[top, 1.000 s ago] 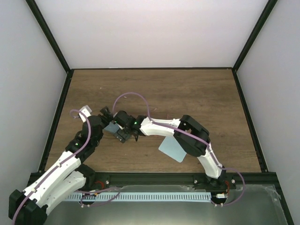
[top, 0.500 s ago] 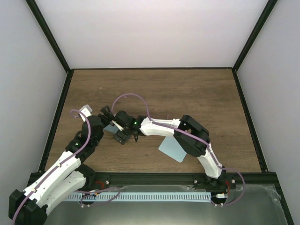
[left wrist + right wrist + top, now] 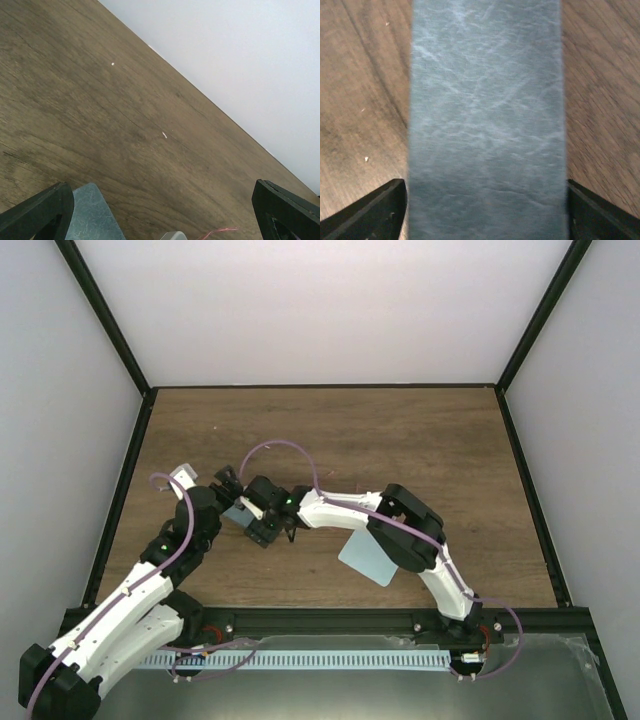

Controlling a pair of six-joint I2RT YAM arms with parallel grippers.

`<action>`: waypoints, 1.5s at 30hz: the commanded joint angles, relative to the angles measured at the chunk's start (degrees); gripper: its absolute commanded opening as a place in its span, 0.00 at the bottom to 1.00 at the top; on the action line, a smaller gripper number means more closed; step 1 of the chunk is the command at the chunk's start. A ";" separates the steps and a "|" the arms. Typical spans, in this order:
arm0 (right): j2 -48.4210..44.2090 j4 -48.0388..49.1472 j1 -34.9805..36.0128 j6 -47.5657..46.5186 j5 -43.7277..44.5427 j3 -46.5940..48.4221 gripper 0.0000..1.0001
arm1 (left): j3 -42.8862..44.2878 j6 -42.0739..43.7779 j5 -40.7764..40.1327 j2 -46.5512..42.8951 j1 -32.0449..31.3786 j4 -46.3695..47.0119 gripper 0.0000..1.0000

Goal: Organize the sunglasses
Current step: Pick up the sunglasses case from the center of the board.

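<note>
- Wood-grain bench (image 3: pixel 400 440) enclosed by plain white walls (image 3: pixel 320 310) and a black frame (image 3: pixel 325 386); overhead view, arm bases along the near edge.
- Left arm (image 3: pixel 130 590): extends from the near left corner toward the middle-left of the bench and ends just beside the case.
- Left hand (image 3: pixel 161 190): spread to full width, fingers (image 3: pixel 35 215) at opposite lower corners of the wrist view; grips nothing.
- Grey-blue case (image 3: pixel 238 512): sits between the two hands; shows one rounded corner just beside a finger in the left wrist view.
- Right arm (image 3: pixel 400 530): bends from the near right across to the left and passes over part of the cloth.
- Right hand (image 3: pixel 485 182): poised directly over the case, straddling its width; fingers (image 3: pixel 375 212) wide apart, one at each long edge, up against it or just beside it; impossible to tell whether pressing on the case or merely flanking it.
- Light blue cloth (image 3: pixel 365 560): lies flat near the front of the bench, right of the case and apart from it, partly covered by the right arm.
- Sunglasses: not identifiable with certainty in any view; cannot be made out among the hands overhead.
- Thin pinkish-red sliver (image 3: pixel 218 231): shows at the bottom edge of the left wrist view, between the fingers and near a pale rounded piece (image 3: pixel 172 235); possibly part of the sunglasses, too little visible to say.
</note>
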 commanded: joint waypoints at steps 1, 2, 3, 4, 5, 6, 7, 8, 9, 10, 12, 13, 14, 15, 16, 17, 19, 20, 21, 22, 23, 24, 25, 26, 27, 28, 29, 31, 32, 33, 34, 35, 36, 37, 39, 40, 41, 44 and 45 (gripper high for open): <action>-0.56 0.10 -0.39 0.32 -1.90 1.37 0.75 | -0.85 0.25 -0.04 -0.13 -0.23 0.31 1.00; -0.95 0.27 -0.41 0.49 -2.18 1.11 0.66 | -0.85 0.26 0.01 -0.06 -0.23 0.38 1.00; -1.44 0.49 -0.39 0.81 -2.14 0.85 0.58 | -0.84 0.27 0.01 0.04 -0.23 0.39 1.00; -1.92 0.68 -0.40 1.05 -2.13 0.48 0.52 | -0.89 0.30 0.01 0.18 -0.22 0.40 1.00; -2.36 0.88 -0.40 1.19 -2.24 0.10 0.51 | -0.86 0.31 0.01 0.23 -0.23 0.40 1.00; -2.79 1.19 -0.39 1.26 -2.30 -0.32 0.50 | -0.85 0.31 0.01 0.31 -0.23 0.40 1.00; -3.22 1.36 -0.39 1.37 -2.20 -0.67 0.50 | -0.85 0.27 0.01 0.32 -0.23 0.40 1.00; -3.45 1.36 -0.39 1.47 -2.11 -0.92 0.50 | -0.85 0.30 0.01 0.32 -0.23 0.40 1.00; -3.67 1.40 -0.43 1.57 -2.03 -1.09 0.50 | -0.85 0.31 -0.11 0.32 -0.23 0.40 1.00; -3.84 1.39 -0.46 1.72 -1.94 -1.34 0.50 | -0.85 0.31 -0.14 0.32 -0.21 0.40 1.00; -4.40 1.53 -0.41 1.92 -1.83 -1.75 0.49 | -0.85 0.26 -0.16 0.35 -0.21 0.40 1.00; -4.69 1.65 -0.39 2.07 -1.77 -1.96 0.49 | -0.85 0.19 -0.16 0.40 -0.23 0.38 1.00; -5.13 1.74 -0.41 2.24 -1.67 -2.22 0.48 | -0.85 0.22 -0.16 0.47 -0.22 0.39 1.00; -5.57 1.98 -0.43 2.44 -1.66 -2.63 0.48 | -0.85 0.29 -0.05 0.56 -0.23 0.38 1.00; -6.09 2.32 -0.41 2.52 -1.70 -3.05 0.47 | -0.78 0.27 0.11 0.58 -0.23 0.40 1.00; -6.60 2.50 -0.39 2.73 -1.78 -3.57 0.47 | -0.72 0.35 0.29 0.66 -0.23 0.40 1.00; -7.71 2.99 -0.48 3.29 -1.91 -4.14 0.46 | -0.61 0.42 0.53 0.63 -0.23 0.40 1.00; -8.34 3.40 -0.61 3.59 -1.84 -4.67 0.46 | -0.68 0.40 0.54 0.61 -0.23 0.32 1.00; -9.04 3.94 -0.79 3.89 -1.83 -5.13 0.45 | -0.63 0.46 0.54 0.51 -0.23 0.31 1.00; -9.73 4.58 -1.00 4.25 -1.91 -5.82 0.44 | -0.63 0.48 0.62 0.27 -0.27 0.31 1.00; -10.56 5.40 -1.27 4.49 -1.92 -6.54 0.43 | -0.68 0.49 0.77 0.05 -0.24 0.31 1.00; -11.32 6.09 -1.52 4.56 -1.88 -7.27 0.43 | -0.68 0.47 0.87 -0.18 -0.21 0.24 1.00; -11.98 6.62 -1.84 4.61 -1.49 -7.97 0.43 | -0.68 0.42 0.89 -0.51 -0.23 0.10 1.00; -12.65 7.11 -2.24 4.71 -0.95 -8.46 0.43 | -0.72 0.40 0.83 -0.97 -0.23 -0.02 1.00; -13.49 7.63 -2.62 5.03 -0.72 -9.21 0.43 | -0.88 0.40 0.75 -1.42 -0.23 0.01 1.00; -14.23 8.14 -3.12 5.49 -0.86 -9.74 0.44 | -1.04 0.38 0.79 -1.97 -0.23 0.09 1.00; -15.59 8.97 -3.74 5.91 -1.13 -10.56 0.44 | -1.15 0.36 0.82 -2.60 -0.23 0.13 1.00; -17.94 10.20 -4.77 6.74 -1.92 -12.28 0.45 | -1.33 0.48 1.05 -3.61 -0.23 0.22 1.00; -19.32 10.85 -5.31 7.23 -2.46 -13.16 0.45 | -1.36 0.49 1.11 -3.97 -0.21 0.16 1.00; -20.67 11.43 -5.88 7.77 -2.83 -13.99 0.45 | -1.38 0.49 1.26 -4.21 -0.23 0.20 1.00; -22.22 11.79 -6.53 8.57 -3.37 -15.13 0.45 | -1.45 0.52 1.62 -4.36 -0.23 0.28 1.00; -23.77 12.17 -7.31 9.21 -4.13 -16.00 0.45 | -1.51 0.68 2.11 -4.48 -0.23 0.55 1.00; -25.33 12.55 -8.17 9.80 -5.26 -16.77 0.45 | -1.78 1.21 3.35 -4.55 -0.23 1.41 1.00; -27.03 12.87 -9.15 10.36 -7.12 -17.78 0.45 | -2.33 2.35 5.36 -4.70 -0.23 3.10 1.00; -30.82 14.58 -11.88 12.03 -13.31 -20.40 0.45 | -4.04 3.77 9.77 -5.07 -0.23 7.23 1.00; -32.64 15.70 -13.23 12.96 -16.87 -21.88 0.45 | -5.18 4.13 11.86 -5.24 -0.23 9.17 1.00; -34.52 16.76 -14.47 13.88 -20.40 -23.24 0.45 | -5.91 4.44 14.11 -5.41 -0.23 11.22 1.00; -38.66 19.15 -17.52 16.11 -28.87 -26.26 0.47 | -7.89 5.52 22.04 -5.76 -0.17 18.53 1.00; -39.85 19.98 -18.35 16.84 -31.07 -27.08 0.47 | -8.75 5.58 24.01 -6.33 -0.23 20.52 1.00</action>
